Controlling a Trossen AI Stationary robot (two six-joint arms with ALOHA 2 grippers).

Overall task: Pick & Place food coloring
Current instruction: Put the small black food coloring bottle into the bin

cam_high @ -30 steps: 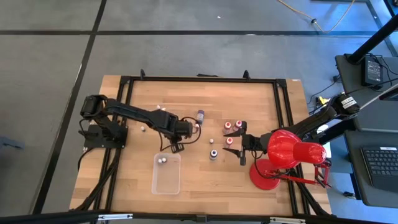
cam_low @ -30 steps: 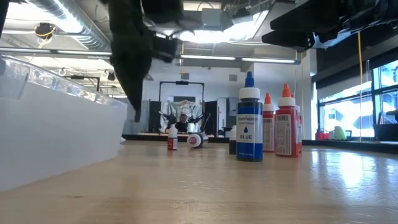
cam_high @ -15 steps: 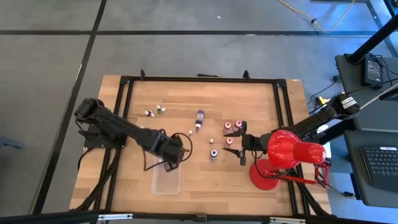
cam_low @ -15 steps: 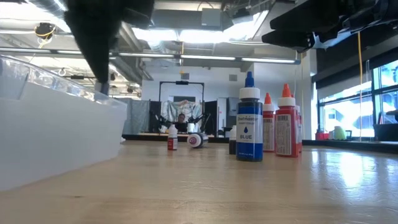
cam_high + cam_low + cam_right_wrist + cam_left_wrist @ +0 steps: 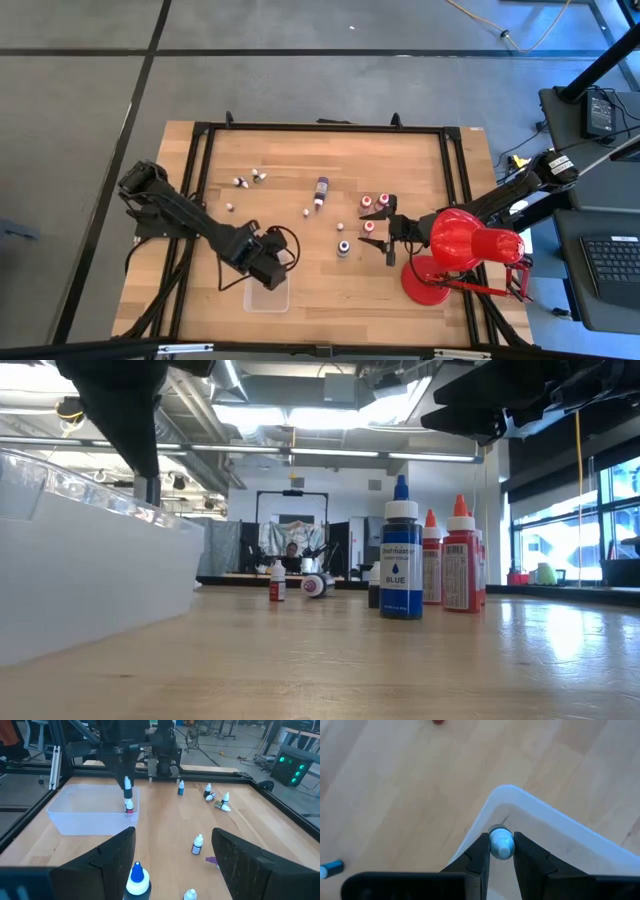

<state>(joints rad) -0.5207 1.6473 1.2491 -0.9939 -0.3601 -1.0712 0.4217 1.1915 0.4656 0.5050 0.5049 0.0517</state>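
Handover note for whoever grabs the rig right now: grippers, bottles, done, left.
Left gripper: shut on a small white-capped bottle, hanging over a corner of the clear tray.
Right gripper: open, empty, parked by the red lamp, next to three red-capped bottles.
Done: at least one bottle stands in the tray, seen from the right wrist.
Left: release this bottle into the tray, then fetch the blue bottle, the purple one, the red ones and the small strays at the table's far left.
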